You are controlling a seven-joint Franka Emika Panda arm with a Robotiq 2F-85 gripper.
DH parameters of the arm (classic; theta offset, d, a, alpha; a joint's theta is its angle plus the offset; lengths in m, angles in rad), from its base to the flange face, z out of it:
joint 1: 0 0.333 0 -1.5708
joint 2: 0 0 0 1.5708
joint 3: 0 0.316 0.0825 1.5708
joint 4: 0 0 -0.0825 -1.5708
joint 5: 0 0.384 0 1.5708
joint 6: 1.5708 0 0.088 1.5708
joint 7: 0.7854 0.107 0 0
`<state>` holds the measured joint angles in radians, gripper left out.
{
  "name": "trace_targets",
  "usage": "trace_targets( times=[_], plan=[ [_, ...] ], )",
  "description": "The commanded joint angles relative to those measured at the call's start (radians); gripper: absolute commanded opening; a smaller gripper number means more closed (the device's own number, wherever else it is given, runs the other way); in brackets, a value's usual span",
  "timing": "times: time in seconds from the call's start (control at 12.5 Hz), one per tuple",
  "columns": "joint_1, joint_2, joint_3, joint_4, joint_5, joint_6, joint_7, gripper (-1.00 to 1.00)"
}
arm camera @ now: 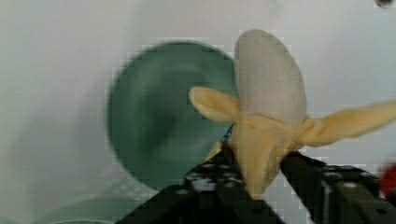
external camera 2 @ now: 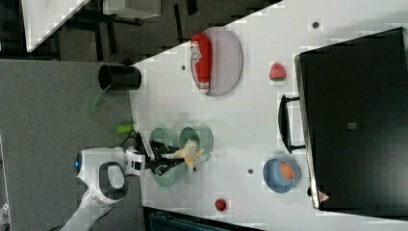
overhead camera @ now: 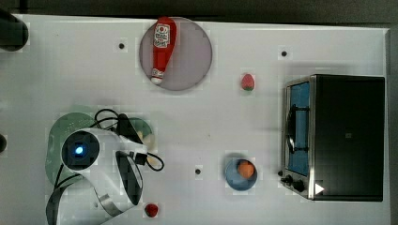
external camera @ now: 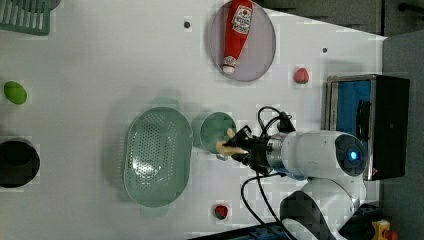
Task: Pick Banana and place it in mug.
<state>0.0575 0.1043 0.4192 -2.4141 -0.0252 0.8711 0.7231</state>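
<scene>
Gripping soft peeled banana (arm camera: pixel 268 98) over round mug (arm camera: pixel 163 116)

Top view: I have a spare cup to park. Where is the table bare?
Bare: between the plate, the strawberry and the blue bowl. Crowded: around the mug, basket and gripper holding the banana.

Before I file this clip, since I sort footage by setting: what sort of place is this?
Most likely a robot lab's mock kitchen tabletop: a white table with bolt holes, a toaster oven, and toy food such as the ketchup bottle and strawberry.
</scene>
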Motion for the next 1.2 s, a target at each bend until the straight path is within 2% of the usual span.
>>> trace_targets(
  times=[0.08, 0.16, 0.24, 0.48, 0.72, 1.04, 1.2],
  plan=[
    [0.015, -0.04, 0.008, 0.023, 0.019, 0.022, 0.077, 0.68],
    [0.016, -0.044, 0.009, 0.022, 0.019, 0.029, 0.077, 0.93],
    [0.015, -0.05, 0.006, 0.029, 0.019, 0.04, 0.077, 1.0],
    [0.003, -0.122, -0.028, 0.069, 0.019, -0.011, 0.066, 1.0],
    [-0.008, -0.222, -0.114, 0.169, 0.019, -0.228, -0.146, 1.0],
    [-0.019, -0.338, -0.282, 0.343, 0.019, -0.564, -0.356, 1.0],
    [-0.021, -0.376, -0.362, 0.407, 0.019, -0.66, -0.439, 1.0]
  ],
)
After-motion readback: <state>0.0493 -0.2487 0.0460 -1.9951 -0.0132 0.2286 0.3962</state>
